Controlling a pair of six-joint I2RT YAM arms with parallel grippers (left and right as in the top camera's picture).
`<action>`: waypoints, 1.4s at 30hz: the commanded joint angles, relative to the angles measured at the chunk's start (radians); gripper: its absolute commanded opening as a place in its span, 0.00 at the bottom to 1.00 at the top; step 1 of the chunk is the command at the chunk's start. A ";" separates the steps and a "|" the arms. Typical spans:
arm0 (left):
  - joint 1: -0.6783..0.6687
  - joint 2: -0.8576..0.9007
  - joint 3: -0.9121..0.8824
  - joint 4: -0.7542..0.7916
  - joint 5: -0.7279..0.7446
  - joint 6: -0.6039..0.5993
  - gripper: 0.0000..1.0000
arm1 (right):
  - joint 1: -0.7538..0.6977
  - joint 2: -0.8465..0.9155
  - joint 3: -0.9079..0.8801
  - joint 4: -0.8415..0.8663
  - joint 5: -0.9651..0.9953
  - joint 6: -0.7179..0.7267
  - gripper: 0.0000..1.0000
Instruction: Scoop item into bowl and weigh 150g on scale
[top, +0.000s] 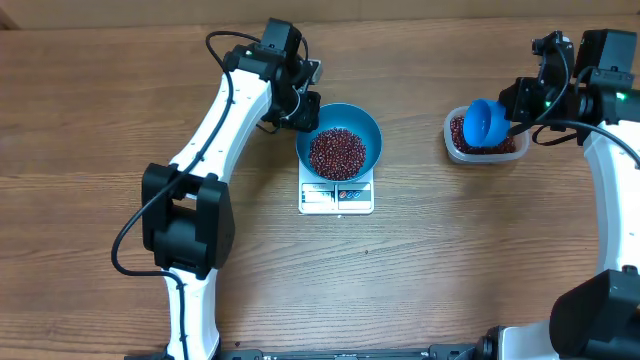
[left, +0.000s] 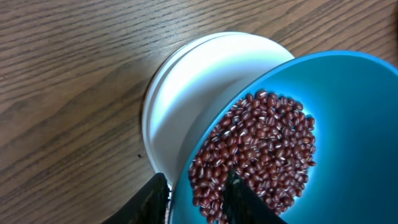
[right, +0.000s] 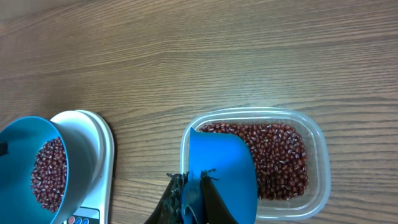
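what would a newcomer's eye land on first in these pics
A deep blue bowl holding red-brown beans sits on the white scale mid-table, the left fingers straddling its rim, one inside and one outside. Off to the right, the right fingers hold a blue scoop over a clear tub of more beans.

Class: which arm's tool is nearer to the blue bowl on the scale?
Left. The left tool straddles the rim of the bowl; the right tool holds the scoop over the tub, well away.
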 joint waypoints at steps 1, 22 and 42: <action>-0.001 0.008 0.007 -0.001 -0.046 0.008 0.30 | -0.001 -0.023 0.026 0.006 -0.008 0.003 0.04; 0.000 0.008 -0.036 0.079 -0.101 0.009 0.10 | -0.001 -0.023 0.026 0.003 -0.008 0.003 0.04; 0.001 0.008 -0.036 -0.021 -0.175 0.029 0.10 | -0.001 -0.023 0.026 -0.005 -0.008 0.003 0.04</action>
